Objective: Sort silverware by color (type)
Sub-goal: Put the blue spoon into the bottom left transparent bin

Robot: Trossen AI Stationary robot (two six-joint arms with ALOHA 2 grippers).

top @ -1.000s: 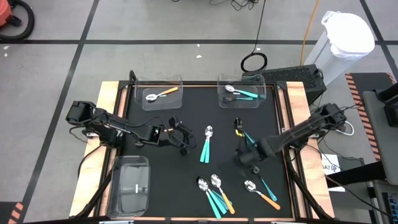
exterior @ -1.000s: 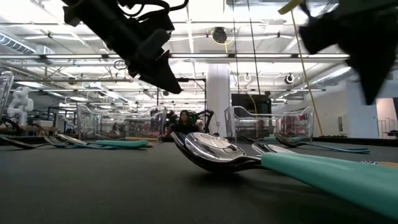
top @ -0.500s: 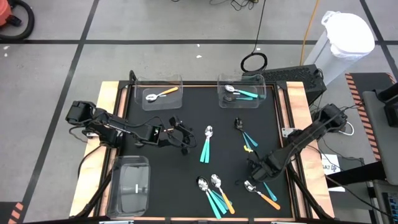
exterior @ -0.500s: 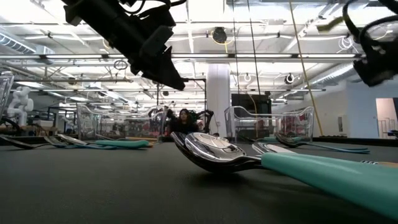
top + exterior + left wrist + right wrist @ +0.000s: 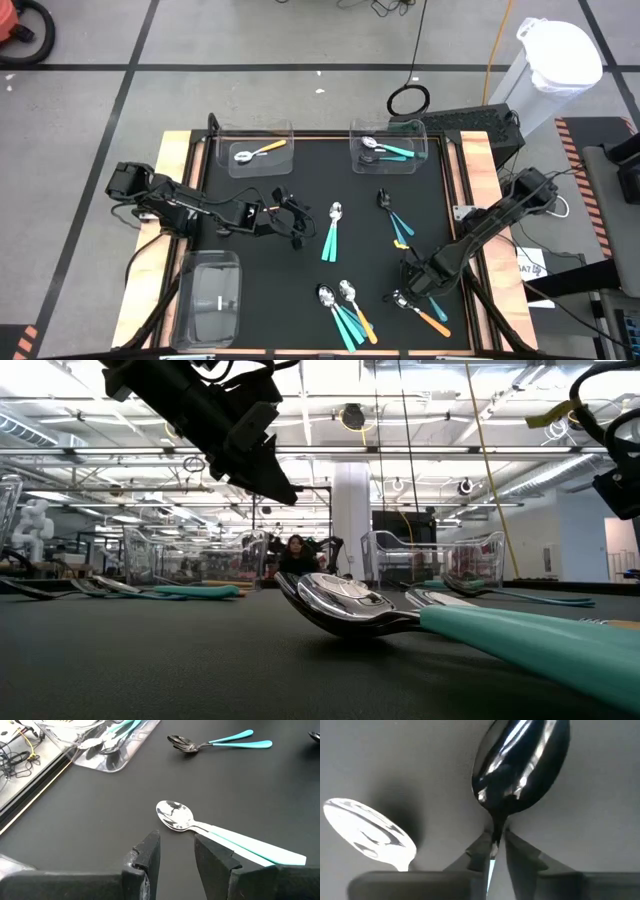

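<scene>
The right hand (image 5: 494, 851) pinched a spoon (image 5: 520, 765) at its neck, the bowl pointing straight ahead of the fingers, the handle running back between them.

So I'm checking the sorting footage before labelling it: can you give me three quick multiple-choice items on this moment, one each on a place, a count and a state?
1. Where does the orange-handled metal spoon lie?
A. In the clear plastic bin at the high view's top left
B. On the black mat between the arms
C. In the bin at the bottom left

2. How many clear plastic bins stand on the table?
A. Two
B. Three
C. Four

3. How does the right gripper stand?
A. Wide open above the mat
B. Shut on nothing
C. Pinching the neck of a shiny metal spoon

Answers:
1 A: its orange handle shows inside that top-left bin.
2 B: besides the top-left one, there is one at top right and one at bottom left.
3 C: the right wrist view shows both fingers pressed against the spoon's neck.
</scene>
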